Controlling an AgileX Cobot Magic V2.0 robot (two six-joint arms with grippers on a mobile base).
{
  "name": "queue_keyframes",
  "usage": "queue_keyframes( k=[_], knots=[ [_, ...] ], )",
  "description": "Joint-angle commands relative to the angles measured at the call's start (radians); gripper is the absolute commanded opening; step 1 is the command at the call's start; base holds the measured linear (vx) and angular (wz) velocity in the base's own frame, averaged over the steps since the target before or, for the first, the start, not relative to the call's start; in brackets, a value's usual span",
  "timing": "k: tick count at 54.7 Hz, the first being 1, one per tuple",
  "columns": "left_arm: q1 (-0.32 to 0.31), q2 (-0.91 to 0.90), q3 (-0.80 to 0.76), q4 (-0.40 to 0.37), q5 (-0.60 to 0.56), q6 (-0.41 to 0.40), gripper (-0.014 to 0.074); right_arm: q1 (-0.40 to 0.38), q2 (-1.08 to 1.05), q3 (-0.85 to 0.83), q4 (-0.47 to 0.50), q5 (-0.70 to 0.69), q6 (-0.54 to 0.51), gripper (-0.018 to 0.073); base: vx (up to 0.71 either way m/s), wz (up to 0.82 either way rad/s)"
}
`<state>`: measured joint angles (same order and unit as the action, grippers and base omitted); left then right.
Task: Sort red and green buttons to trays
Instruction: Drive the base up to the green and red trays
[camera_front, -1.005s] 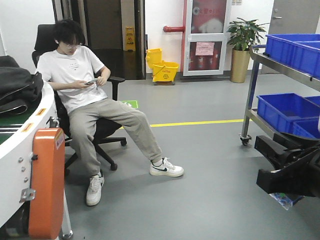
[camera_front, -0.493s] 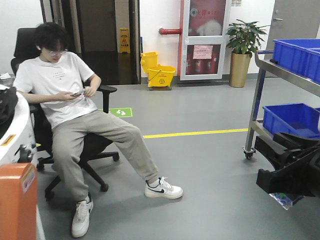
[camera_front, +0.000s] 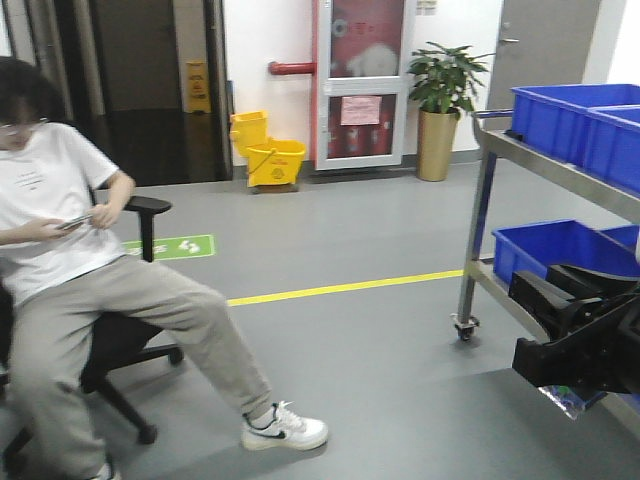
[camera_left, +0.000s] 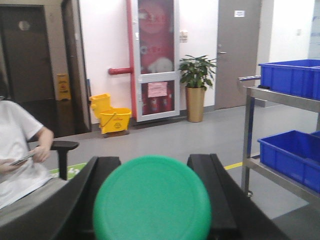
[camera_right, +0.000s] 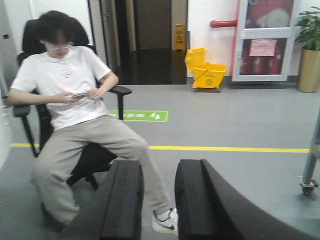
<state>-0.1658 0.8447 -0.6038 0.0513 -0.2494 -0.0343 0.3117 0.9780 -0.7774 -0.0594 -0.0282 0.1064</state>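
The green button (camera_left: 152, 199) fills the bottom of the left wrist view, its round green cap facing the camera. My left gripper (camera_left: 153, 165) is shut on it, one black finger on each side of the cap, and the button's base is hidden. My right gripper (camera_right: 159, 166) is closed on nothing, with only floor behind it. A black gripper body (camera_front: 575, 335) shows at the right edge of the front view. The red button and the trays are out of view.
A wheeled metal rack (camera_front: 478, 210) with deep blue crates (camera_front: 560, 120) stands on the right. A person (camera_front: 90, 290) sits in an office chair on the left, legs stretched out. A yellow mop bucket (camera_front: 265, 150) and a potted plant (camera_front: 440, 100) are by the far wall.
The front view has swung to the right: the seated person has slid toward the left edge and the rack has come further into view. The orange-panelled machine at the left is gone from view.
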Motion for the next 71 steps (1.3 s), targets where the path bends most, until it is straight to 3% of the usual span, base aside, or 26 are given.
queue_keyframes(
  k=[1, 71],
  knots=[
    [-0.009, -0.012, -0.036, -0.005, -0.090, -0.009, -0.0006, -0.001, -0.020, -0.039, 0.000, -0.090, -0.007, -0.0009, 0.44, -0.30],
    [-0.009, -0.012, -0.036, -0.005, -0.090, -0.009, -0.0006, -0.001, -0.020, -0.039, 0.000, -0.090, -0.007, -0.0009, 0.39, -0.47]
  ],
)
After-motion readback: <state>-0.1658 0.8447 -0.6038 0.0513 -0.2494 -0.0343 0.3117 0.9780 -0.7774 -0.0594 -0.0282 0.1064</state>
